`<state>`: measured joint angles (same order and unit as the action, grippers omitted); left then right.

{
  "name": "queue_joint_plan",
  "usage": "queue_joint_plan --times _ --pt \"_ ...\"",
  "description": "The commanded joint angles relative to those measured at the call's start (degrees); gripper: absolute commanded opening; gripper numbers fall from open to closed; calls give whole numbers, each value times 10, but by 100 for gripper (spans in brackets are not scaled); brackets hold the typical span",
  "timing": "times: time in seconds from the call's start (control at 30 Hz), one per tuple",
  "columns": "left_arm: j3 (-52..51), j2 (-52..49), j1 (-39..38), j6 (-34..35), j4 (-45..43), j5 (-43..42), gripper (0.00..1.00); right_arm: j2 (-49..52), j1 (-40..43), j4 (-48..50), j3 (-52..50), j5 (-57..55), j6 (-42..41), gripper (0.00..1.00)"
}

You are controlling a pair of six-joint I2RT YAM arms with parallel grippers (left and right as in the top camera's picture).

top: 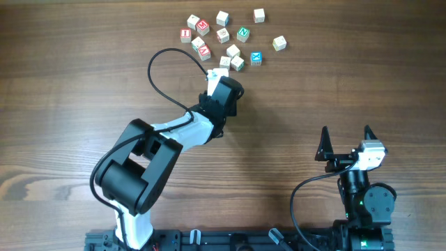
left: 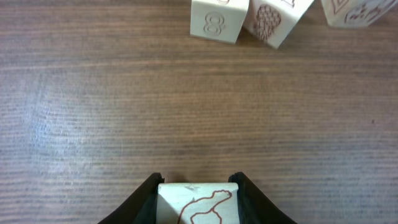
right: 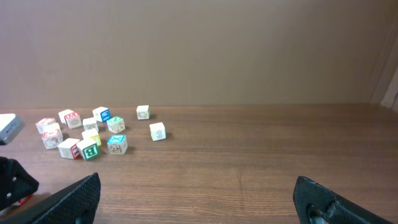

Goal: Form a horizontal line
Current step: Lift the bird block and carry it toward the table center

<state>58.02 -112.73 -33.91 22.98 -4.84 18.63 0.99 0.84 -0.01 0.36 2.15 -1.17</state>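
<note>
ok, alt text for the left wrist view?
The left gripper clamps a pale wooden cube with a brown outline drawing at the bottom edge. Three more pale cubes, one engraved with an 8, sit cropped along the top edge of the wood-grain table.

Held cube (left: 198,202) cut off by bottom edge, three cubes ahead (left: 214,22) cropped at top edge

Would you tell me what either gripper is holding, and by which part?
The left gripper holds a pale cube by two opposite sides; the right gripper is open and empty.
</note>
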Motion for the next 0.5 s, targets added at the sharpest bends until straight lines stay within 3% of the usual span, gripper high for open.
queue_joint_plan --times 0.0,0.47 --pt "-7 -35 0 -7 -13 16 34 -7 1 0 -1 9 8 100" --pt "-7 -55 0 0 -13 23 36 -7 1 1 -1 9 8 100"
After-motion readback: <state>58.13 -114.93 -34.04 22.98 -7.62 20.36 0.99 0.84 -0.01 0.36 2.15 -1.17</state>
